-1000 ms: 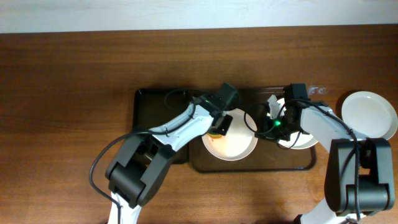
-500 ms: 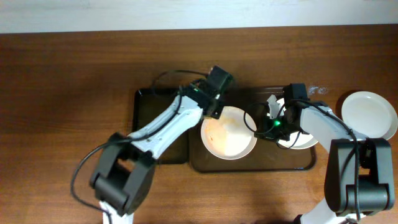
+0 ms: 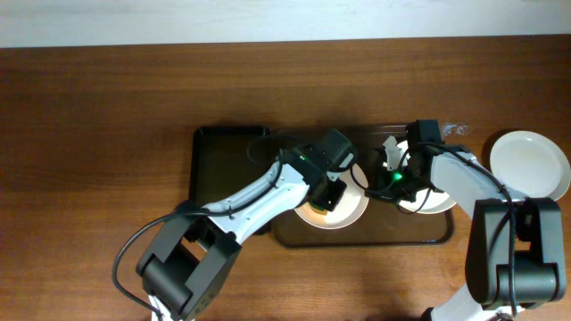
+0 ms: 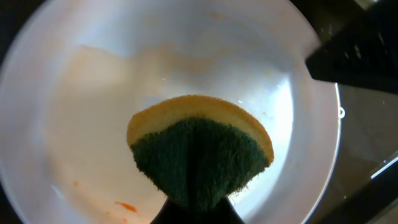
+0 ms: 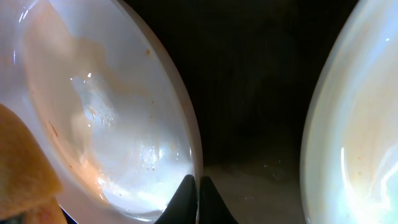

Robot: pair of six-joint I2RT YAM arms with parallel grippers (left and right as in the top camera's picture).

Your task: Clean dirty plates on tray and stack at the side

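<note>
A white plate [image 3: 350, 207] with orange smears sits on the left half of the dark brown tray [image 3: 375, 235]. My left gripper [image 3: 326, 193] is shut on a yellow-green sponge [image 4: 199, 155] pressed onto this plate [image 4: 87, 106]; smears [image 4: 124, 205] remain by its near rim. My right gripper [image 3: 373, 181] is shut on the same plate's right rim [image 5: 193, 143], its fingertips [image 5: 199, 186] pinching the edge. A second plate [image 3: 437, 201] lies on the tray's right end, partly under my right arm, and also shows in the right wrist view [image 5: 354, 124]. A third plate [image 3: 531, 165] rests on the table to the right of the tray.
A narrower black tray [image 3: 223, 169] lies left of the brown tray, under my left arm. The wooden table [image 3: 98, 160] extends to the left and behind. The sponge's yellow edge [image 5: 25, 168] shows in the right wrist view.
My left gripper swung the sponge back off the plate's far-left rim, then brought it forward onto the plate's middle. The right arm has not moved.
</note>
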